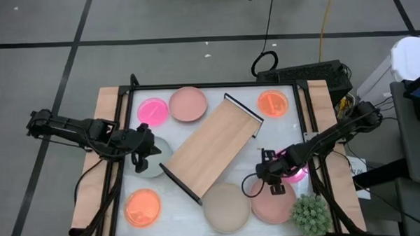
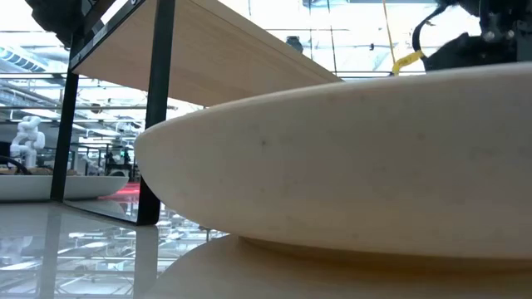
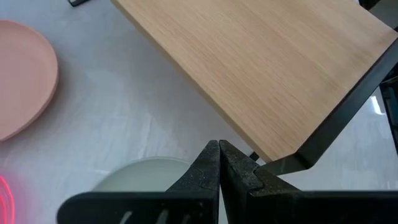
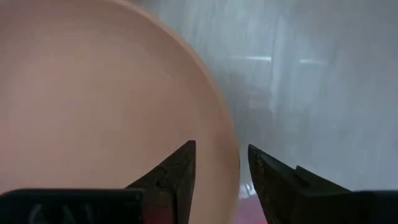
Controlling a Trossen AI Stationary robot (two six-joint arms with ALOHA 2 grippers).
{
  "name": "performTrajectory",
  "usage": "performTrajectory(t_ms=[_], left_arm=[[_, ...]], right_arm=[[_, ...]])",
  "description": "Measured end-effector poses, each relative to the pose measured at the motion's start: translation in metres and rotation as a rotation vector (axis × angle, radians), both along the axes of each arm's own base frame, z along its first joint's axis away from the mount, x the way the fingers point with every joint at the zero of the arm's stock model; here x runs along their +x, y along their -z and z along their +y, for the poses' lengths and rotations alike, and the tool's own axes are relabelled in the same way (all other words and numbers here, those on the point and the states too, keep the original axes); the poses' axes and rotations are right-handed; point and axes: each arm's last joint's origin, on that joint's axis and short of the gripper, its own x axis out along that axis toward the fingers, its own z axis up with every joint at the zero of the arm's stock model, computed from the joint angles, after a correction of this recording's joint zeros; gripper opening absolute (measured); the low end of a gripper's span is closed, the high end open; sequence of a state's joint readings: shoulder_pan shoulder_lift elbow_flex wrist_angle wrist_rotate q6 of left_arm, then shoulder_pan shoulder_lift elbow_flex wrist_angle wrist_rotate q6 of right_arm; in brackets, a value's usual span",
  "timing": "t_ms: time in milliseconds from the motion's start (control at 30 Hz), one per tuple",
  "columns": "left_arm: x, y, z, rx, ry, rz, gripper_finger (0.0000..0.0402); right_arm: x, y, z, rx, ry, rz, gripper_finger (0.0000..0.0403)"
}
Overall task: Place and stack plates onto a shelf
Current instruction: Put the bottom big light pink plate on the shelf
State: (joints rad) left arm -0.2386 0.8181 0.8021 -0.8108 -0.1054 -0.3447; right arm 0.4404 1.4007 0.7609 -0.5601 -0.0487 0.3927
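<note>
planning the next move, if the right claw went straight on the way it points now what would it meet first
Most likely the rim of the dusty pink plate: the right claw is open with that edge between its fingers. How far off it is is unclear.

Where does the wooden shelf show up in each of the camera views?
High view: the shelf lies diagonally at the table's centre, between both arms.
Low view: its board slants across the upper left, one black leg standing behind the beige plate.
Left wrist view: it fills the upper right, beyond the shut left gripper.
Right wrist view: not in it.
Shared landmark: the shelf's black metal end frame.
</note>
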Motion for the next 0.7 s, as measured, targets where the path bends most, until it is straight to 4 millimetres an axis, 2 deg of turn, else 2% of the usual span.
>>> performTrajectory(t_ms=[167, 400, 700], left_arm=[[0.0, 0.0, 0.0, 0.001, -0.001, 0.0, 0.0003], [0.0, 0.0, 0.0, 0.002, -0.001, 0.0, 0.0003], [0.001, -0.001, 0.0, -0.004, -0.006, -0.01, 0.0003]], right_arm=[[0.001, 0.006, 0.001, -0.018, -0.035, 0.02, 0.0111], [-0.001, 0.003, 0.0, -0.018, -0.043, 0.021, 0.0013], [-0.014, -0.016, -0.007, 0.006, 0.006, 0.009, 0.0003]])
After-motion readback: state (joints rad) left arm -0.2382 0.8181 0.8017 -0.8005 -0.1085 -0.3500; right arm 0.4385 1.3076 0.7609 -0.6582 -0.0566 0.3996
